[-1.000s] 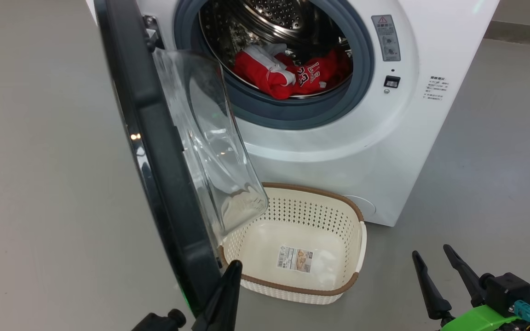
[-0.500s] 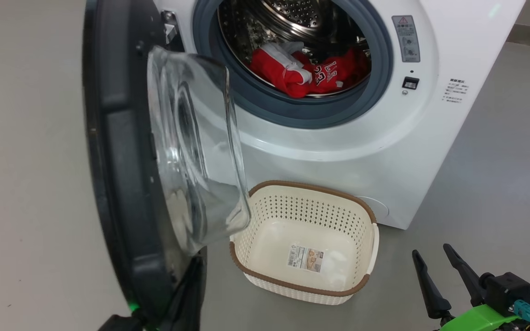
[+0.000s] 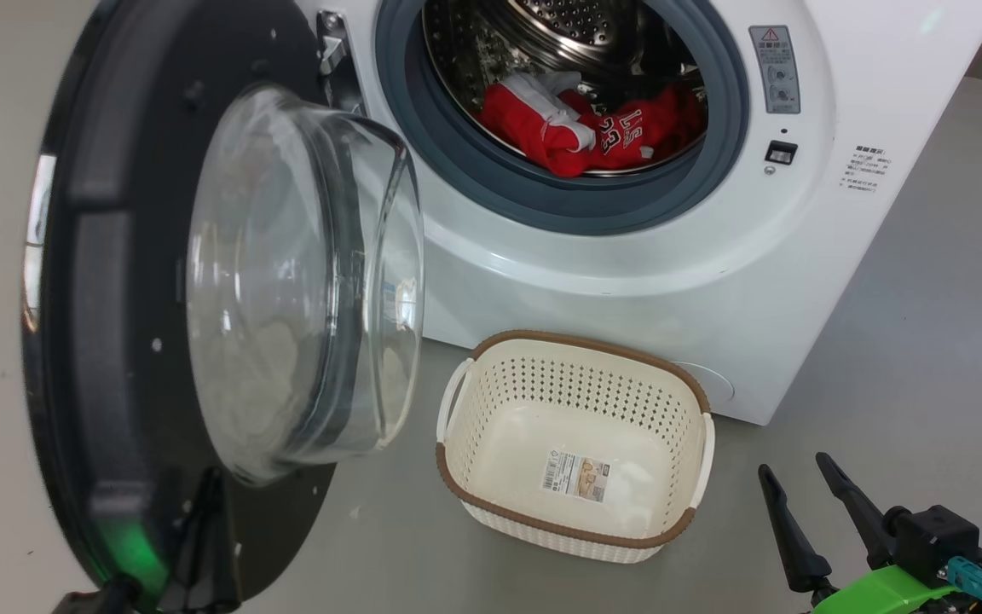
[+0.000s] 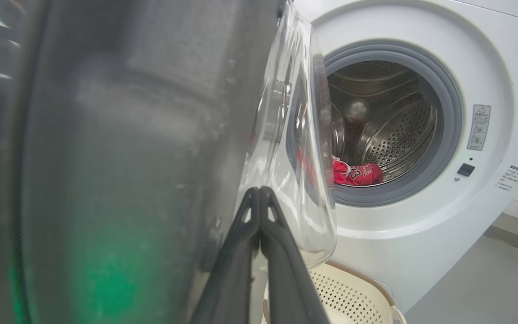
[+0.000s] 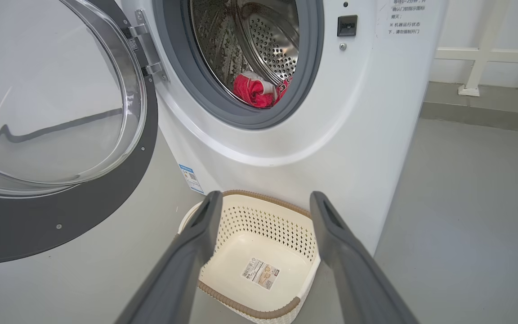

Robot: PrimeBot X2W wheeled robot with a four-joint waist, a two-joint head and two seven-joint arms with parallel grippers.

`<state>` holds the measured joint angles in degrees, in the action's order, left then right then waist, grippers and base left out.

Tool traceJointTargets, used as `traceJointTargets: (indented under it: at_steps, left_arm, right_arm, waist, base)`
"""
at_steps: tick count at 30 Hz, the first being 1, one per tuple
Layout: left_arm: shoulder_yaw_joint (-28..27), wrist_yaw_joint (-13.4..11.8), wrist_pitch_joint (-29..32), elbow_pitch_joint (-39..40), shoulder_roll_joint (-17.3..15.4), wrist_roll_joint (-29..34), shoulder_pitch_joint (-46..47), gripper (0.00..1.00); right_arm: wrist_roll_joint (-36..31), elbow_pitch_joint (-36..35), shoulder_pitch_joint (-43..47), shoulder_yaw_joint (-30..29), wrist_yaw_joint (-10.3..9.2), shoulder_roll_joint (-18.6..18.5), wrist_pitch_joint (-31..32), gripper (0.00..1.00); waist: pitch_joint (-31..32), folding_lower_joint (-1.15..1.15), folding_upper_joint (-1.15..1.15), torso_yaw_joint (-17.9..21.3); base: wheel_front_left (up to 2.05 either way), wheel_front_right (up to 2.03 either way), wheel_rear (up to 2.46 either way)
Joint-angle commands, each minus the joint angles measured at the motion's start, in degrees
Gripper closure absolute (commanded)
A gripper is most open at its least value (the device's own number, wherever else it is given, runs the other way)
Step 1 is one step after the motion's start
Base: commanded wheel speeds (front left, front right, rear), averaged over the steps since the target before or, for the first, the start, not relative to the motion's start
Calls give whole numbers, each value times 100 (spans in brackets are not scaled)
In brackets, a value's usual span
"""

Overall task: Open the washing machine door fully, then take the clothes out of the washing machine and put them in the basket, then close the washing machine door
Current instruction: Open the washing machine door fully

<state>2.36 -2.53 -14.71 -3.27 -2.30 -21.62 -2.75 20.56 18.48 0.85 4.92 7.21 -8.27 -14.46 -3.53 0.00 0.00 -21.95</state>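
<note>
The washing machine [image 3: 627, 273] stands with its door [image 3: 99, 341] swung out to the left, the glass bowl [image 3: 286, 281] facing me. The red clothes [image 3: 593, 128] lie bundled in the steel drum, also visible in the wrist views [image 4: 358, 173] [image 5: 254, 90]. On the floor in front of the machine sits the basket [image 3: 593, 341], with only a sticker on its bottom. My left gripper [image 3: 210, 503] is shut, its tips [image 4: 259, 198] against the door's inner face beside the glass. Low at the right, my right gripper [image 3: 798, 486] stands open with the basket [image 5: 263, 225] beyond its fingers.
Grey floor [image 3: 926, 324] spreads to the right of the machine. A white rail [image 5: 479, 58] runs along the wall behind it. A door latch slot [image 3: 781, 152] and warning labels sit right of the opening. The door's hinge [image 3: 333, 43] is at the opening's left.
The door has swung further open to the left, showing more of its inner face. My shut left gripper has moved left with it. The head camera has shifted; the right gripper has stayed put.
</note>
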Motion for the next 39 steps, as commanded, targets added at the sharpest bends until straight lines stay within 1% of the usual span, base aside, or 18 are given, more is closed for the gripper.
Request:
traceJointTargets:
  at_steps: [1, 15, 16, 18, 19, 29, 31, 33, 39]
  left_arm:
    - [-369, 1, -29, 87, -61, 95, 122, 100]
    - [-1702, 155, -29, -428, -251, 299, 579, 100]
    - [-1702, 155, -29, -428, -251, 299, 579, 100]
    - [-1964, 206, -29, -595, -347, 336, 741, 100]
    - [-1964, 206, -29, -595, -347, 336, 741, 100]
    - [-2740, 349, -29, -1183, -611, 488, 1288, 100]
    - [-2888, 366, -29, -1261, -617, 521, 1409, 100]
    - [-3104, 433, -29, -1460, -705, 564, 1595, 100]
    - [-3379, 584, -29, -2004, -988, 746, 2029, 100]
  right_arm:
    - [-60, -133, -222, 154, 28, -65, -53, 0]
    - [-49, -114, -249, 197, 28, -106, -54, 0]
    - [-49, -114, -249, 197, 28, -106, -54, 0]
    - [-51, -117, -266, 215, 28, -125, -54, 0]
    - [-51, -117, -266, 215, 28, -125, -54, 0]
    - [-53, -136, -319, 277, 28, -190, -54, 0]
    - [-57, -137, -346, 292, 28, -207, -54, 0]
    - [-63, -142, -402, 319, 28, -228, -54, 0]
    - [-72, -166, -483, 306, 28, -271, -54, 0]
  waist:
    - [-13, 0, 0, 10]
    - [-114, 0, 0, 83]
    - [-114, 0, 0, 83]
    - [-150, 0, 0, 91]
    - [-150, 0, 0, 91]
    - [-323, 0, 0, 153]
    - [-382, 0, 0, 172]
    - [-477, 0, 0, 214]
    - [-658, 0, 0, 265]
  base:
    - [0, 0, 0]
    - [0, 0, 0]
    - [0, 0, 0]
    - [0, 0, 0]
    - [0, 0, 0]
    - [0, 0, 0]
    - [0, 0, 0]
    - [0, 0, 0]
    - [0, 0, 0]
